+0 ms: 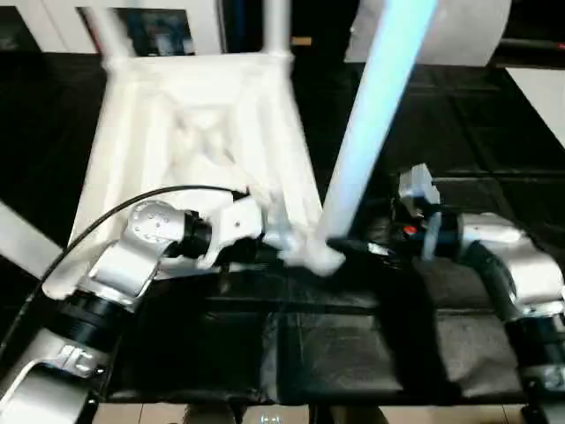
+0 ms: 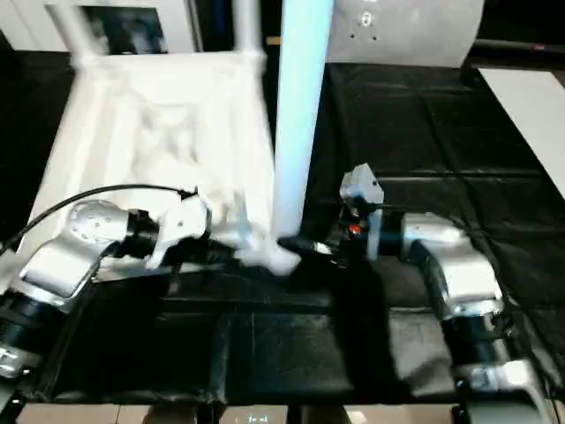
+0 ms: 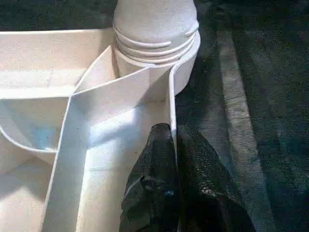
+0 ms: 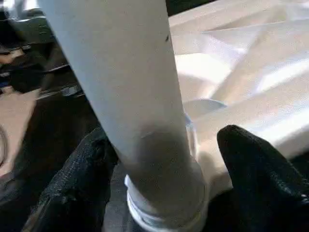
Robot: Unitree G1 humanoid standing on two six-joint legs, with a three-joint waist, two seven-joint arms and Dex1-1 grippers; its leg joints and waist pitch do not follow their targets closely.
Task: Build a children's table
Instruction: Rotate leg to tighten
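Note:
The children's table top (image 1: pixel 194 132) lies upside down on the black worktable, ribs facing up. Two white legs (image 1: pixel 275 26) rise from its far corners. A third leg (image 1: pixel 371 124) stands upright in the near right corner socket (image 3: pixel 154 53). My left gripper (image 3: pixel 173 140) is shut on the thin rim wall of the top, just beside that socket. My right gripper (image 4: pixel 164 145) reaches in from the right at the leg's base. It is open, with one finger on each side of the leg and a gap showing at one finger (image 4: pixel 260 164).
The black cover of the worktable (image 1: pixel 353 353) stretches toward me in front of the top. A black cable (image 1: pixel 106 216) arcs over my left forearm. A white slanted piece (image 1: pixel 18 230) shows at the left edge. A pale panel (image 1: pixel 547 97) sits at the back right.

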